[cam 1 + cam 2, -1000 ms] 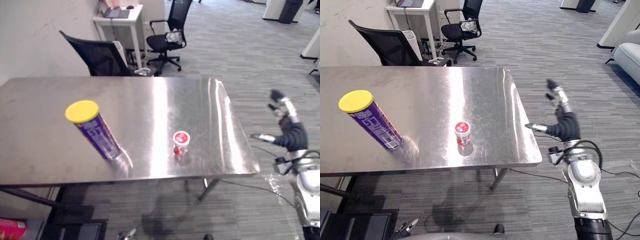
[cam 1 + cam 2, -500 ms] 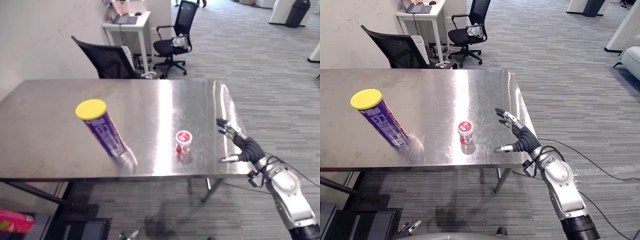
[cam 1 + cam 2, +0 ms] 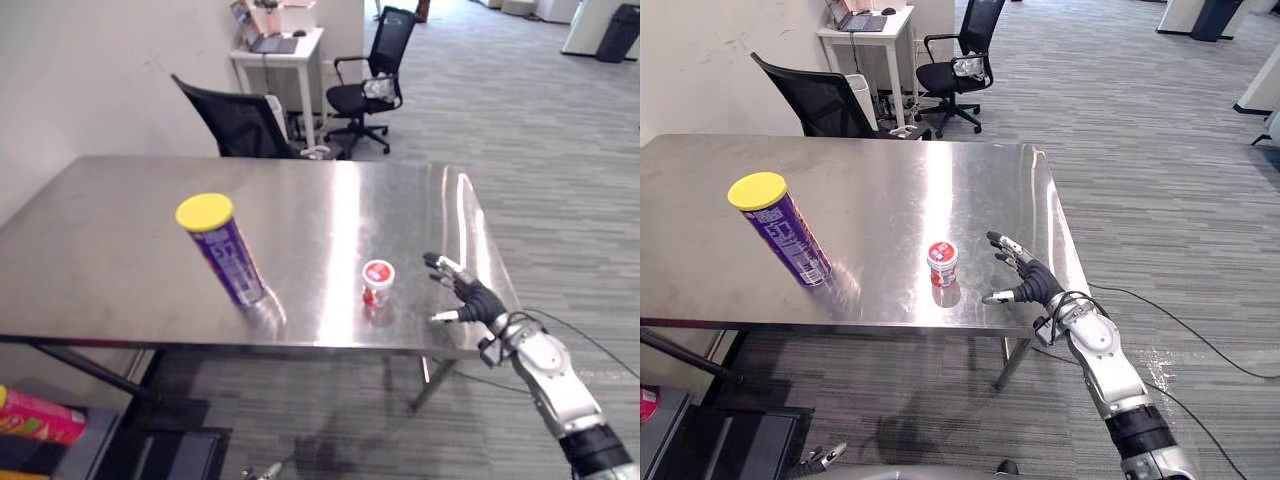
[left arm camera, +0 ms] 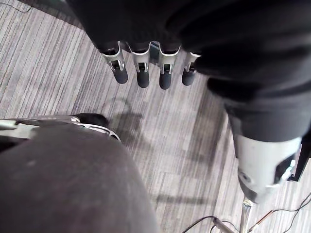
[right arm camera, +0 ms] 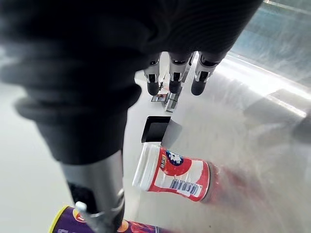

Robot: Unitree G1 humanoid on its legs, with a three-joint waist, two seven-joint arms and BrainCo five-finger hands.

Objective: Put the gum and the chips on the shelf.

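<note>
A purple chips can (image 3: 224,252) with a yellow lid stands on the steel table (image 3: 100,260), left of the middle. A small red and white gum tub (image 3: 377,281) stands nearer the table's front right. My right hand (image 3: 478,301) hovers open over the table's right edge, a short way right of the gum and apart from it, fingers straight and thumb spread. The right wrist view has the gum tub (image 5: 174,175) just past the straight fingers (image 5: 172,80), with the chips can (image 5: 92,226) beyond. My left hand (image 4: 146,43) hangs open over the carpet.
A black office chair (image 3: 238,122) stands behind the table's far edge. Further back are a white desk (image 3: 283,52) and another black chair (image 3: 378,70). A pink can (image 3: 42,421) lies low at the front left, beside a dark low unit (image 3: 175,452).
My right hand has come in from over the floor beside the table to above its right edge, closer to the gum. The camera has also shifted; chips and gum stay put.
</note>
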